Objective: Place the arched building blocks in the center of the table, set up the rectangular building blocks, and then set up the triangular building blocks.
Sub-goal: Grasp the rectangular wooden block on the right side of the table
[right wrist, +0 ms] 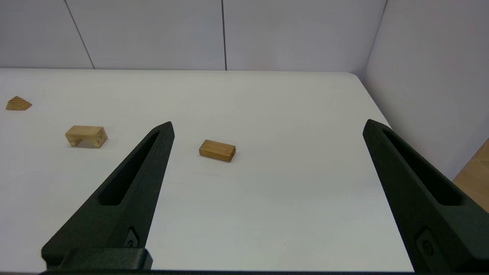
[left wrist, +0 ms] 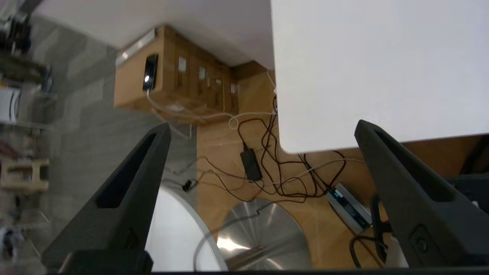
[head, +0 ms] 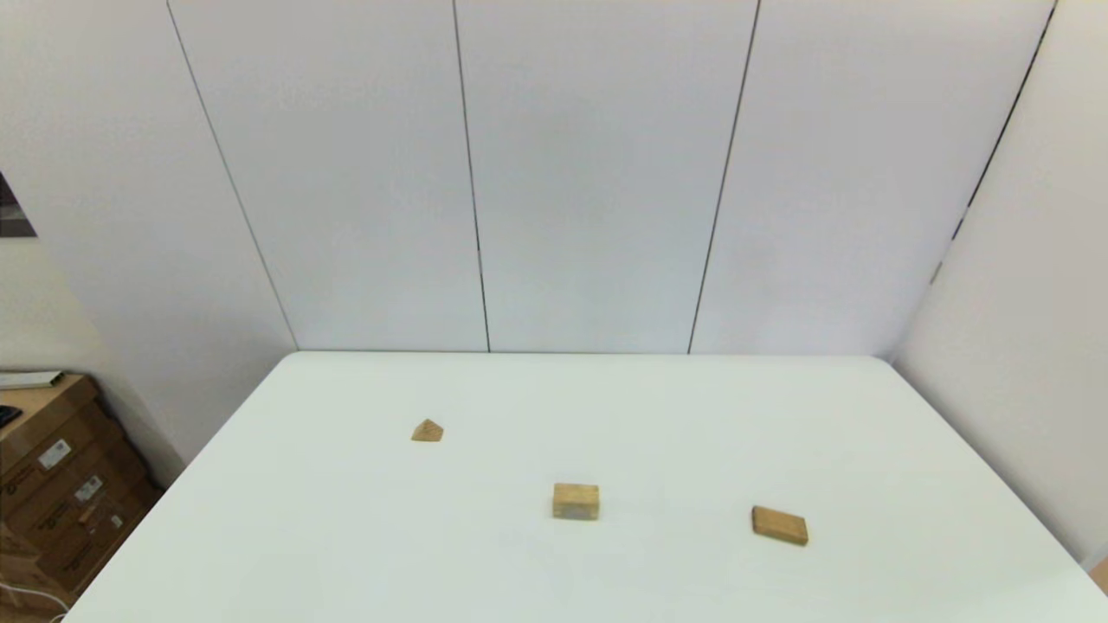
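Observation:
On the white table point(head: 606, 407) the arched block point(head: 576, 501) point(right wrist: 86, 136) sits near the middle, its greyish hollow facing down. Off to its right lies the flat rectangular slab point(head: 780, 525) point(right wrist: 217, 150). The small triangular block point(head: 427, 430) point(right wrist: 18, 103) rests farther back on the left. Neither arm shows in the head view. My right gripper point(right wrist: 267, 126) hangs open over the table's near right part, well short of the slab. Beyond the table's near left corner point(left wrist: 298, 147) my left gripper point(left wrist: 261, 128) is open above the floor, with nothing between its fingers.
Cardboard boxes point(head: 61, 484) point(left wrist: 168, 76) stand on the floor left of the table. Cables and a power brick point(left wrist: 250, 164) lie tangled on the floor by the table's corner. White wall panels point(head: 597, 173) close off the back and right sides.

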You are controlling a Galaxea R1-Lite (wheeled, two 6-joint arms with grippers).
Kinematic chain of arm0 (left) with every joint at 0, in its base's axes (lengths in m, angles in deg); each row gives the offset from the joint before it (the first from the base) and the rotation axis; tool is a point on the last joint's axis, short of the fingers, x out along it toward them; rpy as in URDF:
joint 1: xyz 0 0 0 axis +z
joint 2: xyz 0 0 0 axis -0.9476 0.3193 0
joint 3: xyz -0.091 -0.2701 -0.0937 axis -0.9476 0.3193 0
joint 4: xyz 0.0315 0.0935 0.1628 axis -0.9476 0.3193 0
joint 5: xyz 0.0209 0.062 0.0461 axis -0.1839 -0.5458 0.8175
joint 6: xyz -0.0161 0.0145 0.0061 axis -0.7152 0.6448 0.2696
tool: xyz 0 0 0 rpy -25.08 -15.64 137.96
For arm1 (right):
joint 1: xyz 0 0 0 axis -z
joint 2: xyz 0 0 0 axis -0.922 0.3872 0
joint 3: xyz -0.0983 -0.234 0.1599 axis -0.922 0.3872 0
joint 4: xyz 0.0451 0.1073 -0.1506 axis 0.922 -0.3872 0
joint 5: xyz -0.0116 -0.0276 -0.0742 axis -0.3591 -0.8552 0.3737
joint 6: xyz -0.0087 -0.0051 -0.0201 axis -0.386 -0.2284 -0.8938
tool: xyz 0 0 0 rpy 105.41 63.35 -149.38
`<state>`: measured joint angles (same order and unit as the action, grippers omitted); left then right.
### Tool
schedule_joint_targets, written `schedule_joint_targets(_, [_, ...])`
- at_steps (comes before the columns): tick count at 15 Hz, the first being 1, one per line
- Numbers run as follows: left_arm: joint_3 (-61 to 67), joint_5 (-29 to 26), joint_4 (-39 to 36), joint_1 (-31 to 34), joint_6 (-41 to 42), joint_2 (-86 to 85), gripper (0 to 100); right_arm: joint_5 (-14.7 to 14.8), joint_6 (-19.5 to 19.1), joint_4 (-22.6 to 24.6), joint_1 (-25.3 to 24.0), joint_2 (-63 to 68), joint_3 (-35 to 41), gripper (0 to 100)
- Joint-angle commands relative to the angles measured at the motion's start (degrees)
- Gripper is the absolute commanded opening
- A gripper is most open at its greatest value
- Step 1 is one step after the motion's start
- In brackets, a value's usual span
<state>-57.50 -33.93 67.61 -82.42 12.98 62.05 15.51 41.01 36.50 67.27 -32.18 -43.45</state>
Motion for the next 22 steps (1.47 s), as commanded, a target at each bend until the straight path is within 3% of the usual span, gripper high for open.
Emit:
schedule_joint_targets(1, [7.5, 0.2, 0.3, 5.5, -0.1, -16.6, 100, 0.0, 0.0, 0.0, 0.0, 0.0, 0.0, 100])
schedule_joint_targets(7, [13.4, -0.2, 1.7, 10.9, 0.4, -27.3, 100, 0.0, 0.0, 0.0, 0.0, -0.1, 0.0, 100])
schedule_joint_targets(10, [18.7, -5.1, -1.2, 11.0, 0.3, -32.1, 100, 0.0, 0.0, 0.0, 0.0, 0.0, 0.0, 100])
schedule_joint_targets(16, [46.4, -9.7, -41.1, 11.0, 0.4, -39.5, 100, 0.0, 0.0, 0.0, 0.0, 0.0, 0.0, 100])
schedule_joint_targets(22, [65.8, -9.2, -63.5, 11.0, 0.1, -43.8, 100, 0.0, 0.0, 0.0, 0.0, 0.0, 0.1, 100])
